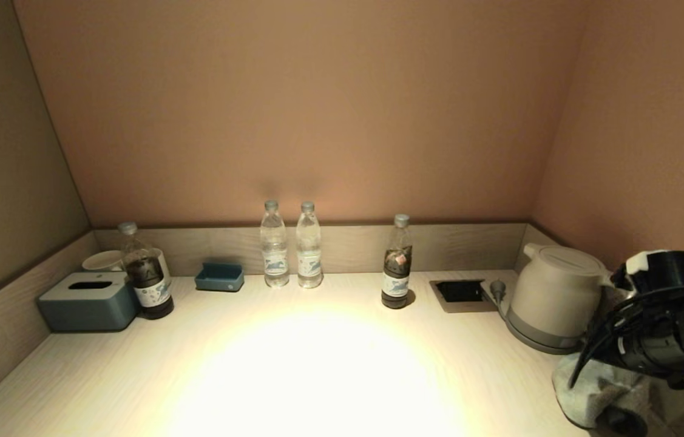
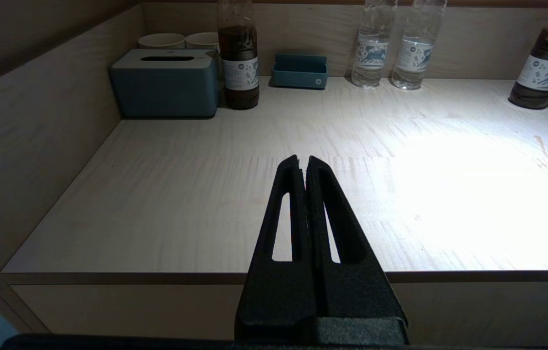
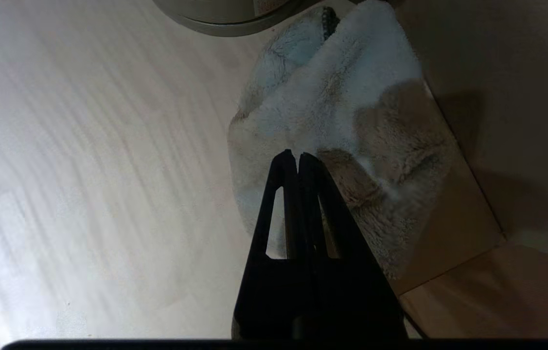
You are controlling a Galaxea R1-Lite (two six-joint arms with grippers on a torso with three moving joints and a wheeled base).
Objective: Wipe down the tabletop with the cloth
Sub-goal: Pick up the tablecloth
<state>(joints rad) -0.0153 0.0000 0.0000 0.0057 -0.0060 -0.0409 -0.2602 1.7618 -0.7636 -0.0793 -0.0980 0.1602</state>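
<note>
Four bottles stand along the back of the tabletop [image 1: 317, 364]: two clear water bottles [image 1: 291, 246] side by side at about 12 o'clock, a dark-drink bottle [image 1: 396, 264] toward 1 o'clock, and another dark bottle [image 1: 146, 273] at 10 o'clock, touching the blue-grey tissue box [image 1: 88, 300]. Their labels are white with a small blue figure and specks; no writing on them can be read. Two pale cups [image 2: 176, 40] sit behind the tissue box, and a small teal tray [image 1: 219, 277] lies between the box and the water bottles. A recessed socket [image 1: 462, 293] and a pale kettle [image 1: 554, 297] on its base occupy the 2 o'clock corner.

The cloth [image 3: 332, 107], a fluffy pale rag, lies bunched at 4 o'clock, just in front of the kettle base and against the right side wall. The right gripper [image 3: 293, 154] hangs over the cloth's near edge, jaws pressed together with nothing between them. The left gripper [image 2: 302, 158] hovers off the tabletop's front edge at about 7 o'clock, jaws likewise closed and empty.
</note>
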